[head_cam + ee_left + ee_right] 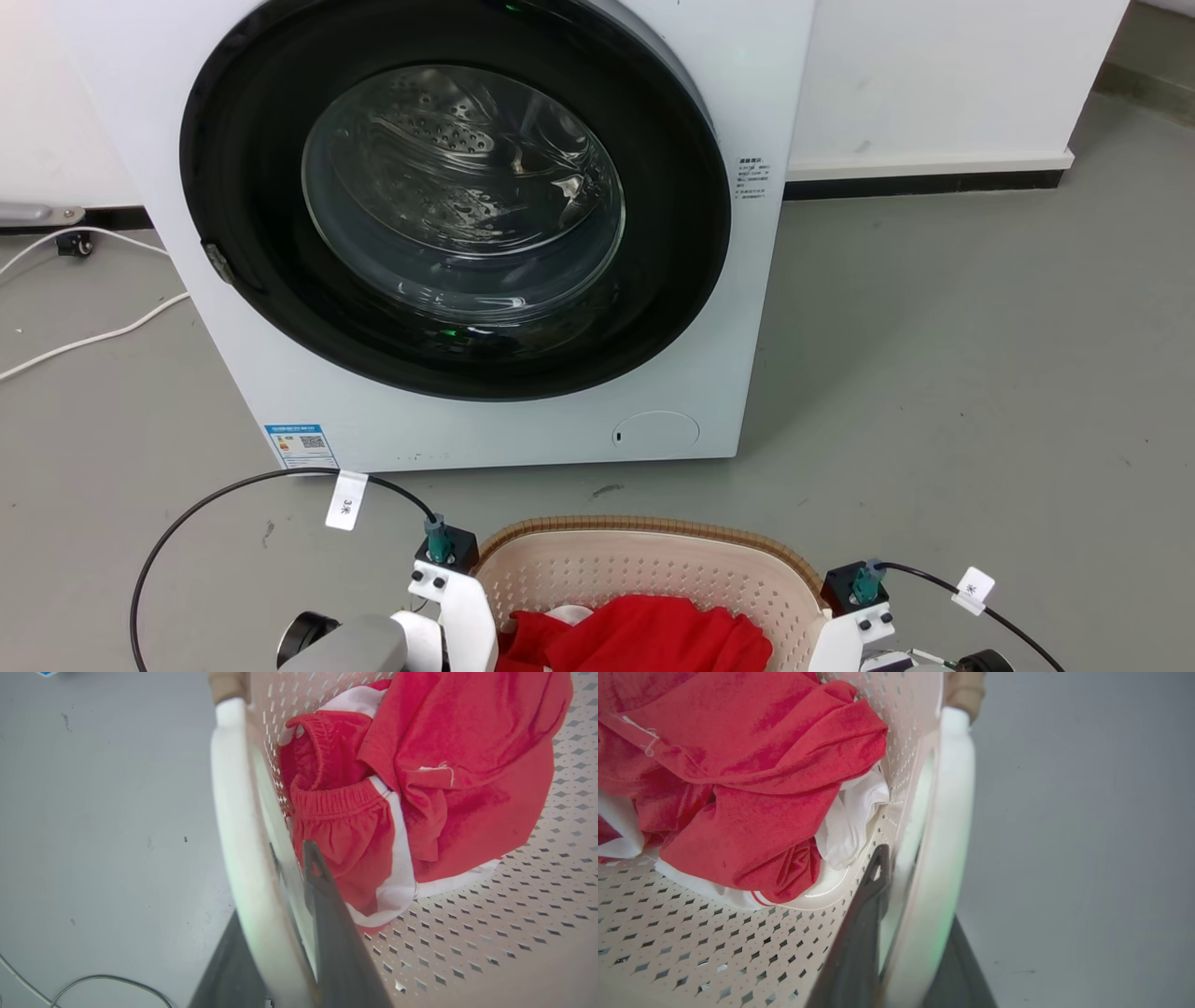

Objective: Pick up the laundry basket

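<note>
**Left gripper and right gripper closed on the two ends of the cream perforated plastic laundry basket**

The left gripper has its two long dark fingers on both sides of the white plastic loop of the left handle. One finger is inside the basket, over the red clothes. The other is outside, over the smooth grey floor. The loop fills the space between them, so this gripper is clamped on the handle. In the head view the pale left wrist is right against the left end of the basket.

The laundry basket is at the bottom middle of the head view, between the two wrists. It is just in front of the big white front-loading washing machine with the round dark glass door. The brown woven-look rim shows on the basket's far side. Whether the bottom of the basket touches the floor, I cannot tell. Inside it lie crumpled red clothes with white bands.

At the right end, the white loop of the right handle sits between the fingers of the right gripper in the same manner, one finger inside and one outside. This gripper is also clamped on its handle.
</note>
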